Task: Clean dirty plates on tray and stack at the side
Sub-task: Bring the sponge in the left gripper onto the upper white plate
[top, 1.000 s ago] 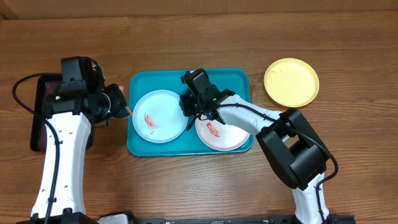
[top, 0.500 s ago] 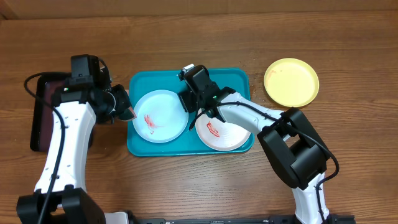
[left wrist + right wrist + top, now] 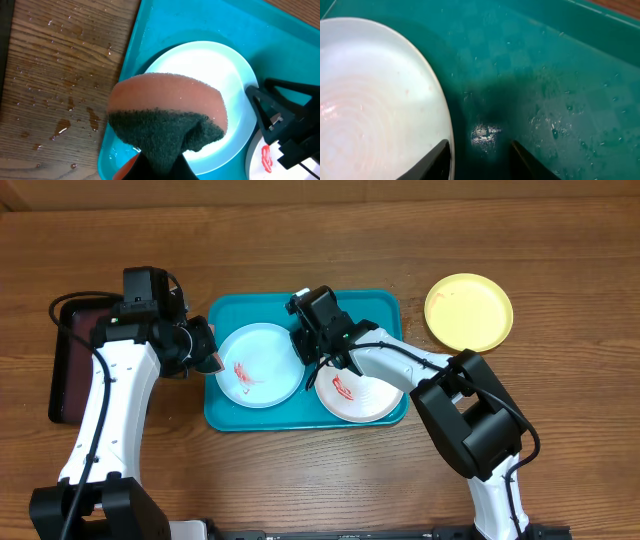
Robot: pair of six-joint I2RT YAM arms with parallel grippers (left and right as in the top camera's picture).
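Scrub step: left gripper (image 3: pixel 205 352) clamped on sponge (image 3: pixel 167 115), smeared light blue plate (image 3: pixel 258 367) just ahead in turquoise tray (image 3: pixel 370 308), right gripper (image 3: pixel 480 160) spread empty at its far edge; next, press sponge onto smear.

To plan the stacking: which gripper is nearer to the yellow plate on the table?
Right. The right gripper is over the middle of the tray. The left gripper is at the tray's left edge, farther from the yellow plate.
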